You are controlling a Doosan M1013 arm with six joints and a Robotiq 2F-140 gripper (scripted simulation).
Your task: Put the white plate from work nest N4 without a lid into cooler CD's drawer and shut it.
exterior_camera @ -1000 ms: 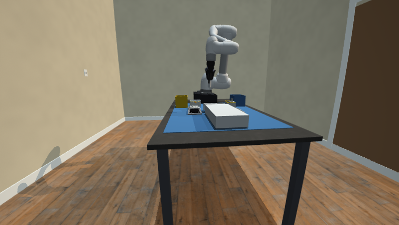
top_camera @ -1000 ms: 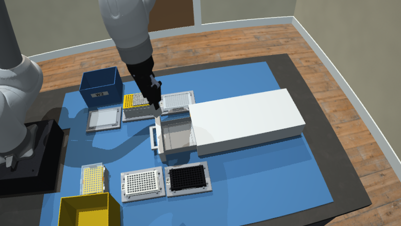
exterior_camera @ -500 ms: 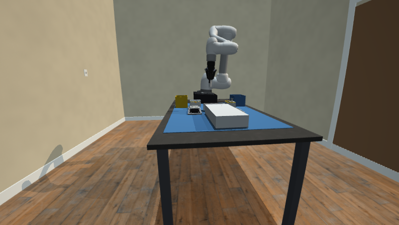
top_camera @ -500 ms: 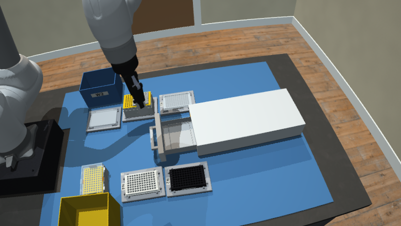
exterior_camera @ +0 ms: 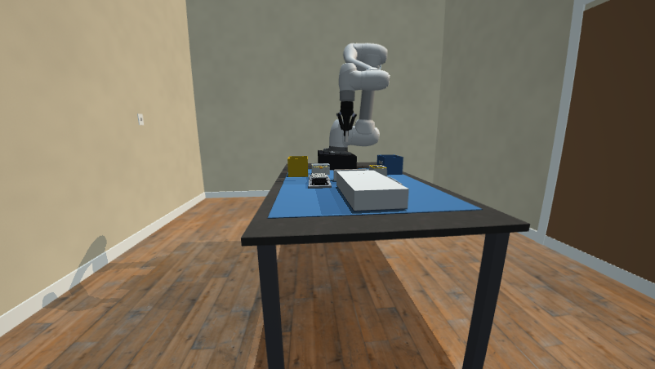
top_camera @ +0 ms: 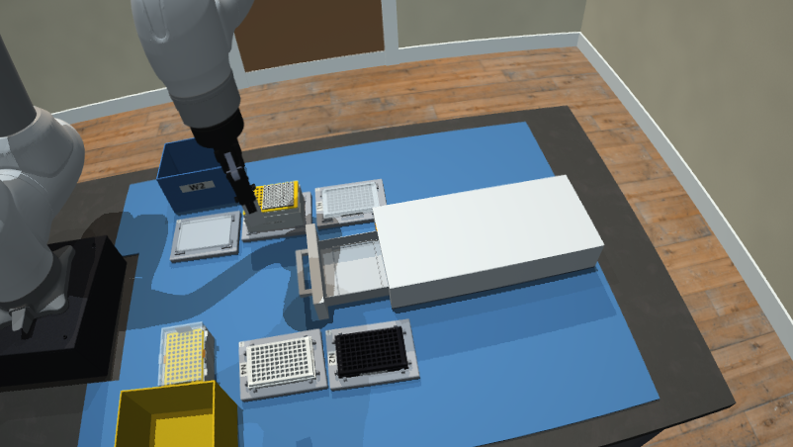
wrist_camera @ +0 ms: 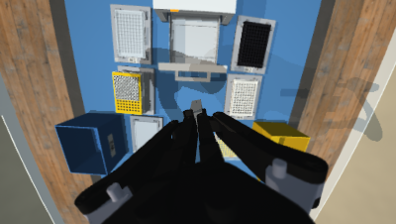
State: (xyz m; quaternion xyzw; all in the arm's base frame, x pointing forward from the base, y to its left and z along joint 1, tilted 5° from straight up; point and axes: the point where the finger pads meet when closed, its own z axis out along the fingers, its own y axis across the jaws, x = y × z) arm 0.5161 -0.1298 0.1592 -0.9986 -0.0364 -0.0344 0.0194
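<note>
The white plate [top_camera: 280,360] lies without a lid in nest N4 at the bench's front; it also shows in the wrist view [wrist_camera: 244,96]. The white cooler CD [top_camera: 483,235] has its drawer [top_camera: 349,272] pulled out toward the arm's base, with the bar handle [top_camera: 303,272] at its front. The drawer's floor looks bare in the wrist view [wrist_camera: 194,42]. My gripper [top_camera: 250,208] [wrist_camera: 197,107] is shut on a small white item. It hangs high above the bench, left of the drawer handle, pointing down.
A black plate [top_camera: 371,350] sits in nest N2 beside N4. A yellow tip rack [top_camera: 276,205], a lidded plate [top_camera: 205,233] and another white plate [top_camera: 349,200] lie behind the drawer. The blue bin W2 [top_camera: 194,174] is at the back left. The yellow bin [top_camera: 169,416] and a clear-lidded tip box [top_camera: 183,355] are at the front left.
</note>
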